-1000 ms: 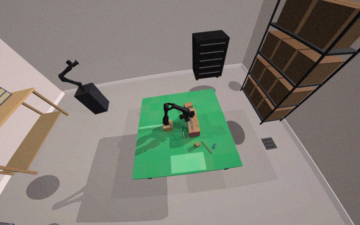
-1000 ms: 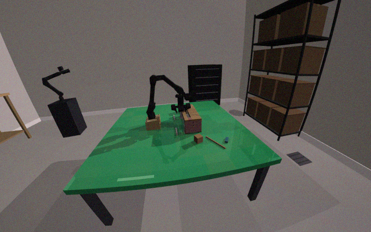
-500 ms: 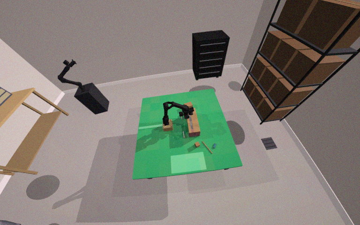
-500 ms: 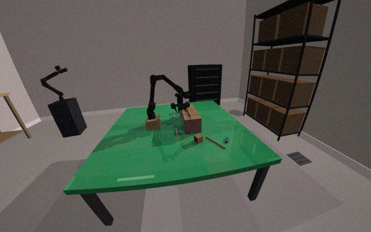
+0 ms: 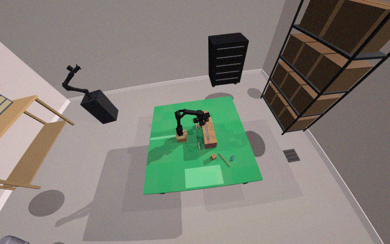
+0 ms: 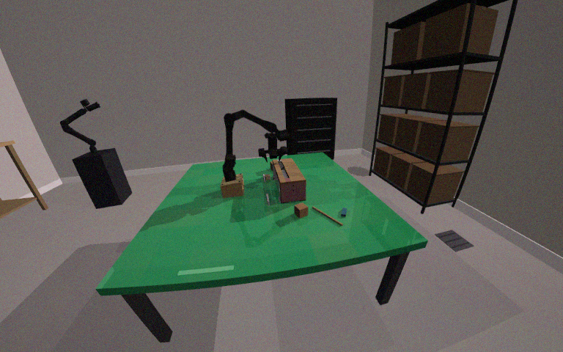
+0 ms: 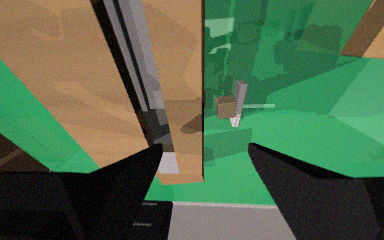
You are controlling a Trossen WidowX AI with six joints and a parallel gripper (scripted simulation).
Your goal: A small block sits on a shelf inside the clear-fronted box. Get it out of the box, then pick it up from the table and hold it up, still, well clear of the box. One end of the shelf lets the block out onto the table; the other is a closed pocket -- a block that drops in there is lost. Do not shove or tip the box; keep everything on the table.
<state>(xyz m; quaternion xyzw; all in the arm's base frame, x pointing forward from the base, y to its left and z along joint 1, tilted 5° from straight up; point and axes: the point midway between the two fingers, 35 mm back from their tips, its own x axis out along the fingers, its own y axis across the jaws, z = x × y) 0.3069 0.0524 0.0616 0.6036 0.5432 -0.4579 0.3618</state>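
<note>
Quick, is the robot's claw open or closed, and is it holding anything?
Black gripper: open, holding nothing, hanging over the far end of the long brown wooden box.

We are looking into a storeroom or workshop space, plain grey walls meeting a bare grey floor. Along the right wall a tall black metal rack [image 6: 435, 103] is loaded on every level with large brown cardboard cartons [image 6: 427, 136], the clearest sign of storage. A black drawer cabinet [image 5: 228, 59] stands against the back wall, and a light wooden frame bench [image 5: 31, 144] occupies the left side. A green work table [image 6: 207, 248] on dark legs fills the middle, and a dark pedestal [image 6: 101, 176] carrying a jointed camera arm stands beside it. A floor vent [image 6: 454, 240] sits near the rack.
</note>
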